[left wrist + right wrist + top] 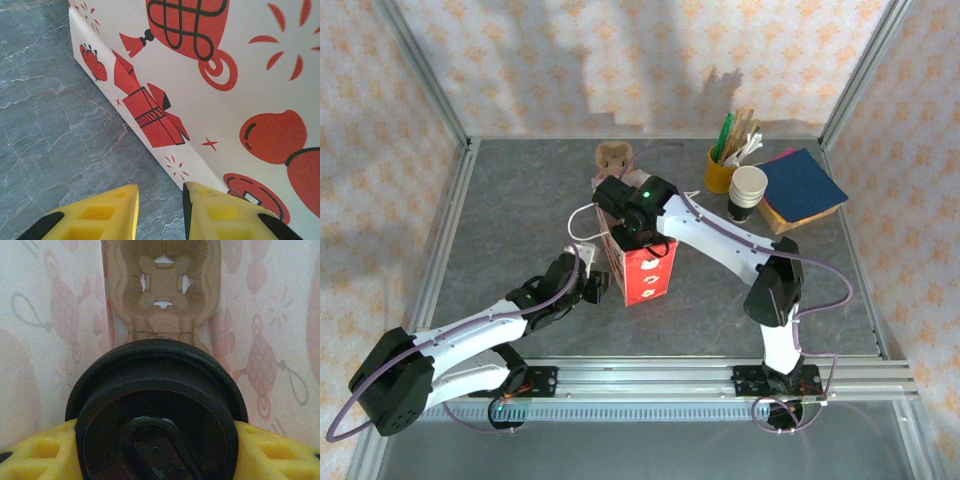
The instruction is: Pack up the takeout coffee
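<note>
right wrist view shows us the takeout coffee point(155, 390), its black lid facing the camera, clamped between the yellow fingers of the right claw point(160, 452). the cup hangs inside the red-and-white paper bag point(50, 315), whose pale walls close in on both sides. a cardboard cup carrier point(162, 290) lies deeper in, beyond the lid. in the top view the right arm reaches over the bag's mouth in the middle of the surface point(520, 200). the left claw point(160, 215) sits low at the bag's near corner, jaws apart with bare surface showing between them, gripping nothing. one of its fingers looks to be touching the bag's wall, though we cannot be sure.

we judge the cup is not yet seated. if we let go from this height it could miss the carrier's socket, tip over, and pop its lid. the bag looks light and nothing pins it, so a sideways nudge from the cup or the fingers could drag or topple it. pulling out carelessly could snag a wall and lift the bag.
</note>
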